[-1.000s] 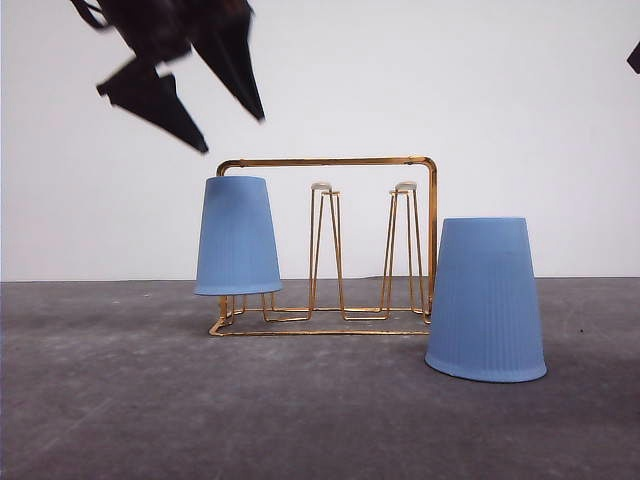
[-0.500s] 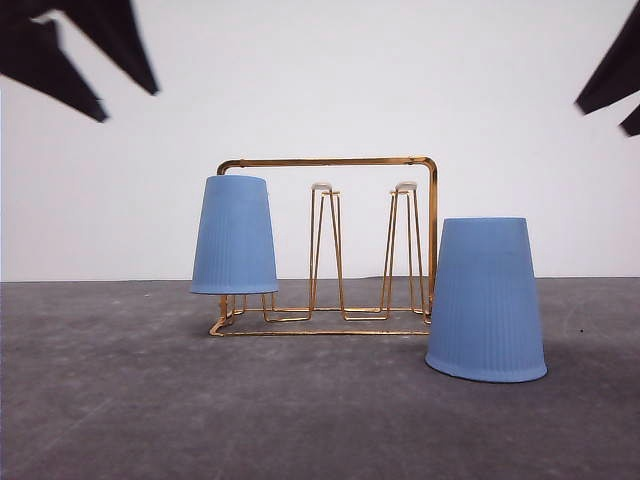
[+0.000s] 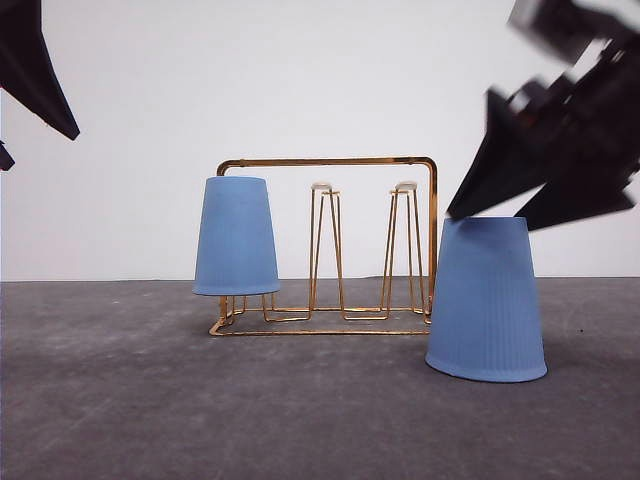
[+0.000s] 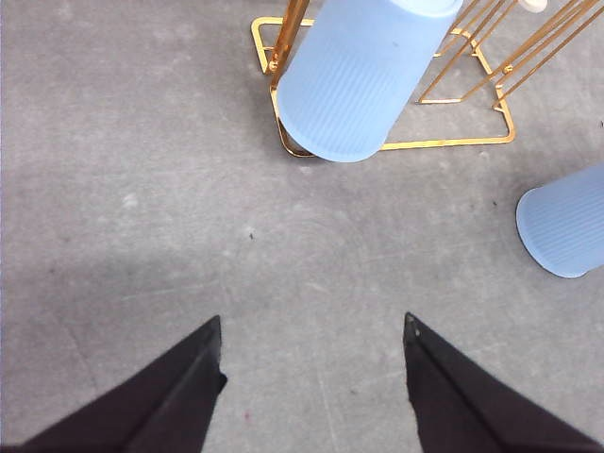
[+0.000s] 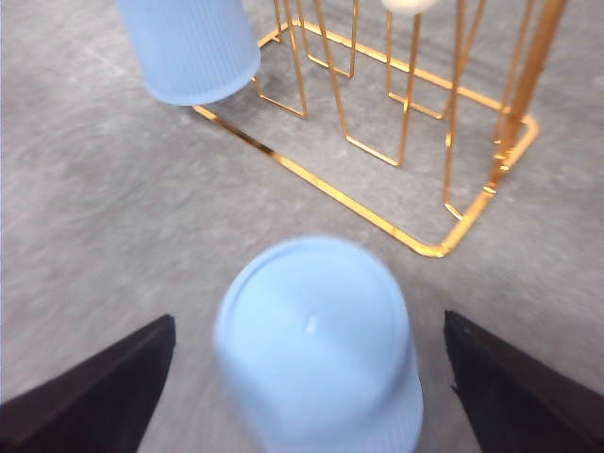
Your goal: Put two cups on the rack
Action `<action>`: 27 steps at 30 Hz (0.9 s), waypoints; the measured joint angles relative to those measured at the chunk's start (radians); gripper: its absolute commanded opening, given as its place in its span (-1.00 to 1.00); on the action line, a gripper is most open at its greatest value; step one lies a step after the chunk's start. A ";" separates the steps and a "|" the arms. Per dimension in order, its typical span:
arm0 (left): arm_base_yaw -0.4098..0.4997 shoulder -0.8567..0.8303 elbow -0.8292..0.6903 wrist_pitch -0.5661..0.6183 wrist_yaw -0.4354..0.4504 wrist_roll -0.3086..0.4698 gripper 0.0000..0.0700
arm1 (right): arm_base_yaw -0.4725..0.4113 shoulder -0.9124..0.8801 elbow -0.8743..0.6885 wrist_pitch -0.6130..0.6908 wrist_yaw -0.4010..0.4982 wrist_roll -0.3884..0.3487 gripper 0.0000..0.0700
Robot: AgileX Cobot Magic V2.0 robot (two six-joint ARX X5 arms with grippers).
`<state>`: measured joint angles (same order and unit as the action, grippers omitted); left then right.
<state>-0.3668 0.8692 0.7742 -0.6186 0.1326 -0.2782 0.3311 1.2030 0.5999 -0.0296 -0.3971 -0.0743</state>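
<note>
Hovering over the upturned cup [image 5: 316, 344]: right gripper [image 5: 307, 373] (jaws apart).

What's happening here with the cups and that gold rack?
One cup already hangs upside down on the rack, on its left prong. The other cup sits upside down on the table, right of the rack. The right gripper, open, is above that cup. The left gripper, open and empty, is up and away from the rack.

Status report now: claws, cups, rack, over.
Left claw open, empty. Right claw open above second cup on table. First cup on rack. No obstacle.
</note>
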 measured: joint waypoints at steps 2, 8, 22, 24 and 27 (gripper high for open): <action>0.000 0.000 0.000 0.000 0.000 0.000 0.01 | 0.003 0.058 0.000 0.037 0.005 0.004 0.54; 0.000 0.000 0.000 0.000 0.000 0.000 0.01 | 0.004 0.124 0.011 0.037 0.006 0.017 -0.05; 0.000 0.000 0.000 -0.002 0.000 -0.001 0.01 | 0.023 0.067 0.471 -0.461 0.007 0.070 -0.05; 0.000 0.000 0.000 -0.002 0.000 -0.001 0.01 | 0.027 0.067 0.524 -0.453 0.018 0.070 -0.05; 0.000 0.000 0.000 -0.002 0.000 -0.001 0.01 | 0.030 0.066 0.567 -0.398 0.053 0.065 -0.05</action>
<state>-0.3668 0.8692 0.7742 -0.6209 0.1326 -0.2787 0.3608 1.2691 1.1668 -0.4274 -0.3445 -0.0093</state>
